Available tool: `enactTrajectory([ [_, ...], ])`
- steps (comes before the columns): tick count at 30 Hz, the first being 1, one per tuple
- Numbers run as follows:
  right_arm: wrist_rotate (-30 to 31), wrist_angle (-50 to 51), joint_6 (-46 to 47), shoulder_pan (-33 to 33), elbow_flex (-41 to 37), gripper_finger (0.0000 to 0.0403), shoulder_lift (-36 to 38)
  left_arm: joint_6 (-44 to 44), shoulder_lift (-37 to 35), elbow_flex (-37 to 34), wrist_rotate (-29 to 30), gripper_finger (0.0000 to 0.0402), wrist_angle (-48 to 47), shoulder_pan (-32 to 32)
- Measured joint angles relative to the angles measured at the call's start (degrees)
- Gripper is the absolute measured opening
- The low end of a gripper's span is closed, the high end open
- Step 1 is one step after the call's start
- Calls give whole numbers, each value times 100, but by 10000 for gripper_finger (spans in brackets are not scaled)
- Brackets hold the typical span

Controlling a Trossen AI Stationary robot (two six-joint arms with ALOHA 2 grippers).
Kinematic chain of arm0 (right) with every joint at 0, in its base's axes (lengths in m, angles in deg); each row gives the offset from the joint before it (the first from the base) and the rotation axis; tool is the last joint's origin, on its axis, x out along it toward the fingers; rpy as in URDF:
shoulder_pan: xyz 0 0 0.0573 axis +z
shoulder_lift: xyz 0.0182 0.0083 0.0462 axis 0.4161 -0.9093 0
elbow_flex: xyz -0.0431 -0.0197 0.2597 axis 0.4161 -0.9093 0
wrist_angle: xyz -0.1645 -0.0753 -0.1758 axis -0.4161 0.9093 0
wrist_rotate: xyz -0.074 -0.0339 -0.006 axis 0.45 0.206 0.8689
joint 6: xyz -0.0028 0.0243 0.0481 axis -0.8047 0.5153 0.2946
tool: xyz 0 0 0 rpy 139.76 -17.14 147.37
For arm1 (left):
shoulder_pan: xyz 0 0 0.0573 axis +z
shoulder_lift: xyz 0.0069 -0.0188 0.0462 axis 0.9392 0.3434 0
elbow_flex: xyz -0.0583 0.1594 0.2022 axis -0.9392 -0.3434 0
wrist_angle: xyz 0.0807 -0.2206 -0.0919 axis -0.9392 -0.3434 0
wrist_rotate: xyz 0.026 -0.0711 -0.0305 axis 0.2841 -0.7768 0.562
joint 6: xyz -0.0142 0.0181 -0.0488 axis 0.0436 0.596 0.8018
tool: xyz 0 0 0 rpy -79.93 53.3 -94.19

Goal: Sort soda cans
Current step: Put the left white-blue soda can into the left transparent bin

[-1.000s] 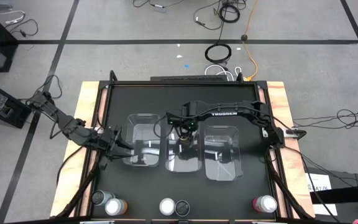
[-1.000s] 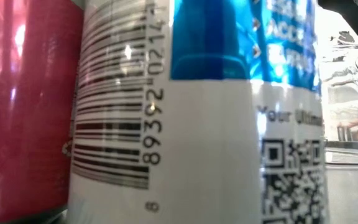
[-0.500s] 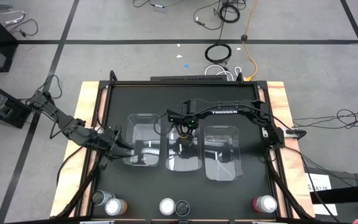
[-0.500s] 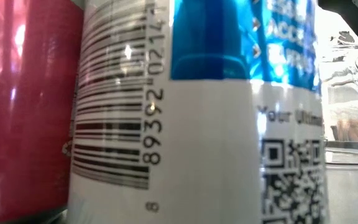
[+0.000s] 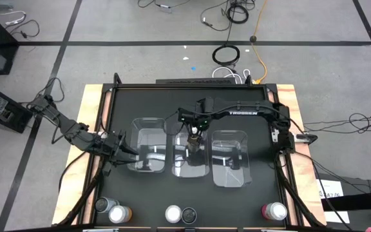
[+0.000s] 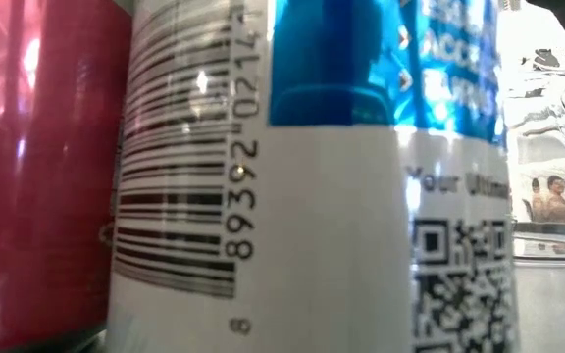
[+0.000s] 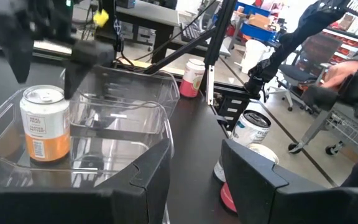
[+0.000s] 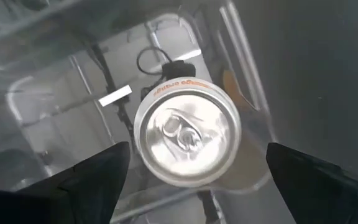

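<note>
An orange soda can (image 8: 186, 137) stands upright on the floor of the middle clear bin (image 5: 190, 161); it also shows in the high view (image 5: 192, 144) and the left wrist view (image 7: 43, 130). My right gripper (image 5: 195, 126) hangs open above it, fingers (image 8: 98, 177) to either side, touching nothing. My left gripper (image 5: 126, 153) is open and empty at the left bin's left side (image 5: 148, 147). Several other cans stand along the near edge: an orange one (image 5: 118, 213), a dark one (image 5: 189, 214), a red one (image 5: 266, 209).
A third clear bin (image 5: 229, 158) stands to the right of the middle one. The low view is blocked by a red can (image 6: 37, 176) and a white-and-blue can (image 6: 302, 196) close to the camera. Chairs, shelves and a person show beyond the table.
My right gripper has gone up and a little toward the table's far edge, away from the orange can. The can stays upright in the middle bin.
</note>
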Motion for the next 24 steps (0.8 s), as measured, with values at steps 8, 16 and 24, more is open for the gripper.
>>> enactTrajectory([
  [8, 1, 4, 617, 138, 0, 370, 821, -5, 0, 0, 0, 152, 0, 1],
  [16, 761, 169, 1495, 648, 2, 371, 1769, -8, 0, 0, 0, 152, 1, 0],
  [24, 1805, 572, 2528, 1496, 2, 371, 2324, -8, 0, 0, 0, 152, 2, 0],
])
